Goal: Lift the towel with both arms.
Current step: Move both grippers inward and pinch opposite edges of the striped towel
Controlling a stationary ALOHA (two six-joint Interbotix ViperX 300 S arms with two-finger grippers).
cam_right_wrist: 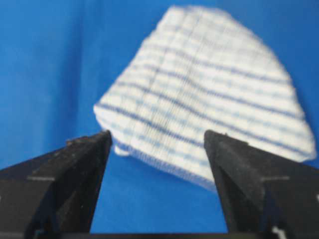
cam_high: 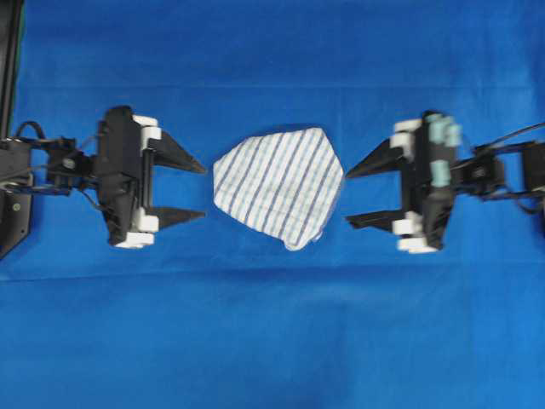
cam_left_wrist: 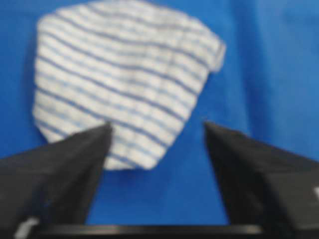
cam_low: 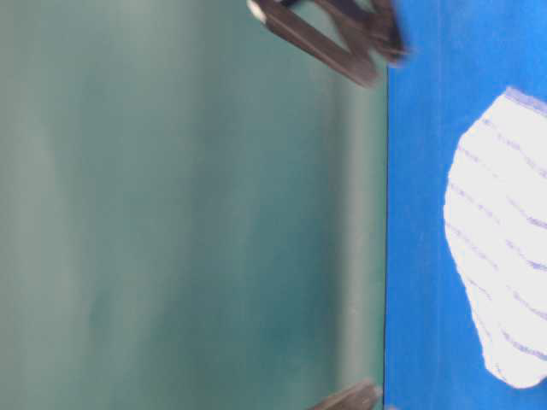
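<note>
At the centre of the overhead frame lies the towel [cam_high: 278, 187], white with thin blue and grey stripes, crumpled into a rough rounded shape on the blue cloth [cam_high: 272, 341] that covers the table. It lies flat and untouched.

Left of centre in that frame, the left gripper [cam_high: 197, 190] points toward the towel with its fingers spread, tips just short of the towel's edge. Right of centre, the right gripper [cam_high: 353, 196] faces it likewise, fingers spread, tips near the opposite edge. Neither holds anything.

The left wrist view shows the towel's near edge reaching down between that gripper's two fingers [cam_left_wrist: 65, 164], with the towel [cam_left_wrist: 124, 79] filling the upper left of the frame. The right wrist view shows the towel [cam_right_wrist: 209, 104] in the upper right, its frayed edge just beyond the finger tips [cam_right_wrist: 249, 169].

The table-level view is turned on its side and blurred: the towel [cam_low: 504, 248] is cut off at the right edge, dark gripper parts show only at the top and bottom margins, and a plain green backdrop [cam_low: 171, 205] fills the left.
</note>
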